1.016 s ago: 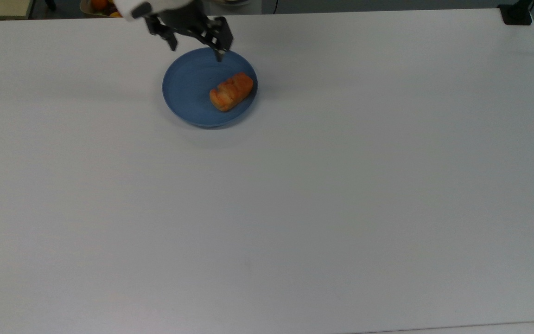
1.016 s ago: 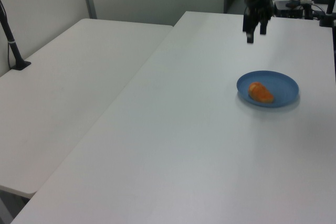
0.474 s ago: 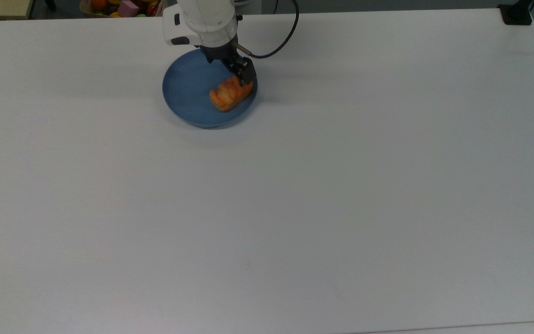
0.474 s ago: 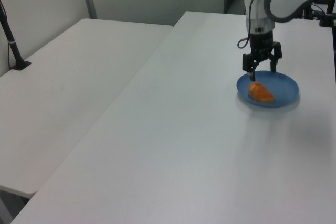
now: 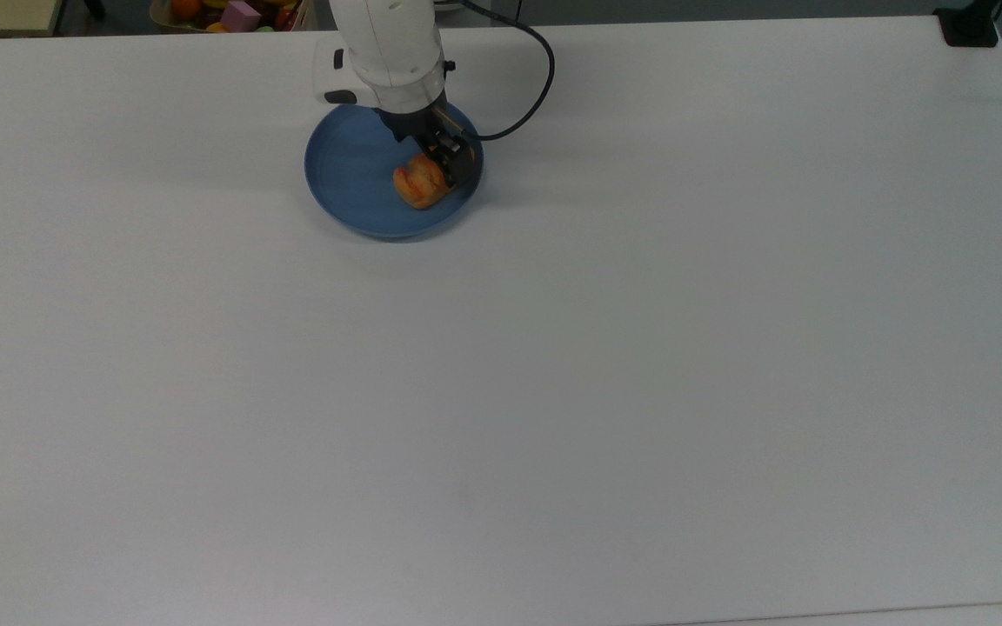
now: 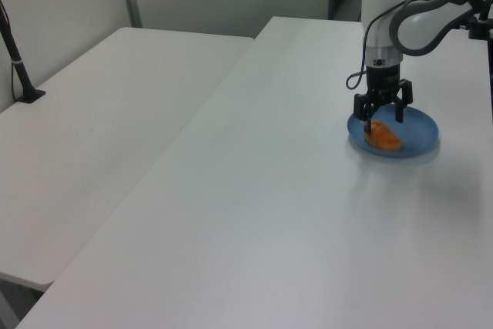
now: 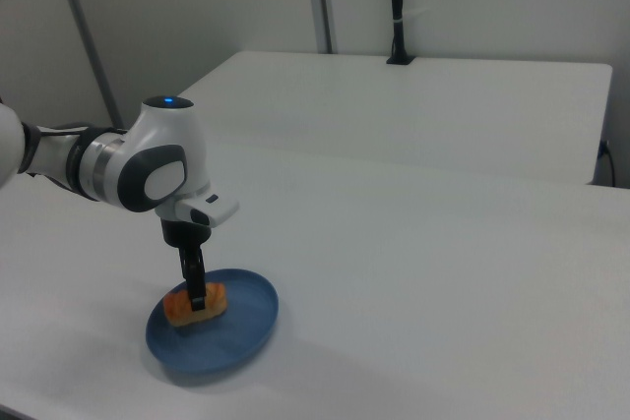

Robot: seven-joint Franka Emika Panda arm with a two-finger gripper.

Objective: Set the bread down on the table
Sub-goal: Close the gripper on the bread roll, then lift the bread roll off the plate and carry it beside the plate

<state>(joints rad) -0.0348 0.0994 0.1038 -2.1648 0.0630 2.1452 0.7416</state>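
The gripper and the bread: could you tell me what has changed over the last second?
The gripper has come down from above the plate's far edge and now straddles the bread, fingers open on either side, not yet closed. The bread and the blue plate have stayed where they were on the table.
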